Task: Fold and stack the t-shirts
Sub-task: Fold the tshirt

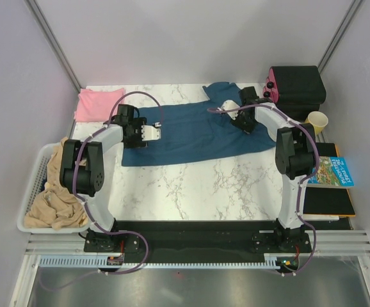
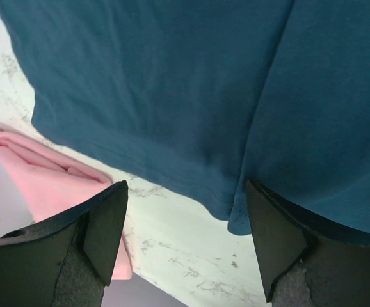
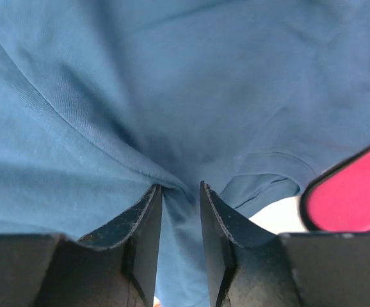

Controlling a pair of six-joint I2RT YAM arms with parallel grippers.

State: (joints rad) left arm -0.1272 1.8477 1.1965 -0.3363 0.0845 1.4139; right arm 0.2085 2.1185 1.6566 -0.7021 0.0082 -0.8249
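The right pincer (image 3: 180,188) is almost shut, its two dark fingers poised at a fold of the large dark teal-blue cotton t-shirt (image 3: 172,96) near its sleeve end, probably to lift that side for a fold. The left pincer (image 2: 185,188) gapes wide with nothing in it, hovering over the shirt's opposite edge, apparently lining up a matching grip. The shirt lies spread across the far half of the white marble-patterned worktop (image 1: 191,185). The pale pink cotton t-shirt (image 1: 98,103) lies just beside it in the far left corner and looks folded, likely the stack's base. A white plastic basket (image 1: 34,185) of beige cloth (image 1: 57,204) sits at the left edge. A black-and-pink box (image 1: 295,86), a paper cup (image 1: 317,119) and a blue printed book (image 1: 332,171) stand on the right, within pale walls (image 1: 191,38).
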